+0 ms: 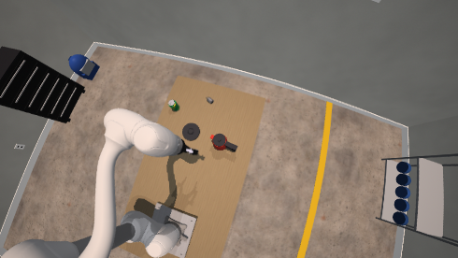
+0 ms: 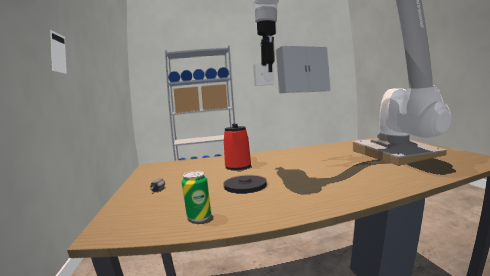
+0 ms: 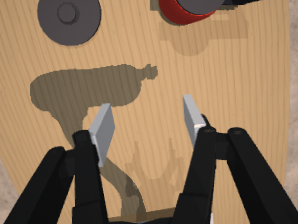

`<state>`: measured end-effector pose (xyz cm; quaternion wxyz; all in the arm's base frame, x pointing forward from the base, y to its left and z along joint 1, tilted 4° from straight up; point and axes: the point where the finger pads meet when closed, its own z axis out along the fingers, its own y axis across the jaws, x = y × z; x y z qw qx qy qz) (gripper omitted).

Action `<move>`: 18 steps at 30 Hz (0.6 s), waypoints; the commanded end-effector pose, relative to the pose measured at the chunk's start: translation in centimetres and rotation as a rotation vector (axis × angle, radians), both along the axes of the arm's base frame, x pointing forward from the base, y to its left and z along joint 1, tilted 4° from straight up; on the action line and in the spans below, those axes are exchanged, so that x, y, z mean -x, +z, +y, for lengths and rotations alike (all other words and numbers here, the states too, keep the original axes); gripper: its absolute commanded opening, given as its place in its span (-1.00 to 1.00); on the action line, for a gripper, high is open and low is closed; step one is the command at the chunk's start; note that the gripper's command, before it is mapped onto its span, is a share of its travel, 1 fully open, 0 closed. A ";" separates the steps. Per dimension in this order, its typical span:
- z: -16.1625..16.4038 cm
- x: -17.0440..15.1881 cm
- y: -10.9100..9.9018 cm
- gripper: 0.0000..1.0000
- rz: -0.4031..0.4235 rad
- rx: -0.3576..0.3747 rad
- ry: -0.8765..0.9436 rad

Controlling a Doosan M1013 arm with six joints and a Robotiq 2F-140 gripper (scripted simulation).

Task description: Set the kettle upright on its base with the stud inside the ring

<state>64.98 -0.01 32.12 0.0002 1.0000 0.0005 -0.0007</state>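
Red cylindrical kettle (image 2: 236, 148) beside flat round base (image 2: 245, 183)

1. My black two-finger gripper (image 2: 267, 62) hangs high over the wooden table top (image 2: 320, 200), fingers half apart with nothing between them; open air lies all the way down beneath me.
2. Directly below my fingertips is bare wood, crossed only by my own shadow.
3. The flat dark round base (image 2: 245, 184) lies low and blocks little.
4. The upright red kettle with a black lid (image 2: 236, 147) stands just behind that base, apart from it, with a gap between them.
5. Its black handle (image 1: 231, 147) juts to one side in the top view.
6. The green and yellow can (image 2: 197, 196) and the small grey object (image 2: 157, 185) stand well apart from the kettle, toward the table's far end.
7. My white arm's base plate (image 2: 367, 148) occupies the opposite end.
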 end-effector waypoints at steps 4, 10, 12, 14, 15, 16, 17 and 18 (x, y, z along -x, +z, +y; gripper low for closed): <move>0.0 0.0 0.1 0.04 -0.001 0.000 0.002; 0.0 -0.1 0.1 0.04 -0.001 -0.001 0.011; 0.0 -0.1 0.1 0.04 -0.001 -0.001 0.015; -0.1 -0.1 0.0 0.04 -0.001 -0.001 0.021; -0.1 -0.1 0.0 0.04 -0.001 -0.001 0.024; -0.1 -0.1 0.0 0.04 -0.001 -0.001 0.027; -0.1 -0.1 0.0 0.04 -0.001 -0.001 0.031; -0.1 -0.1 0.0 0.04 -0.001 -0.001 0.035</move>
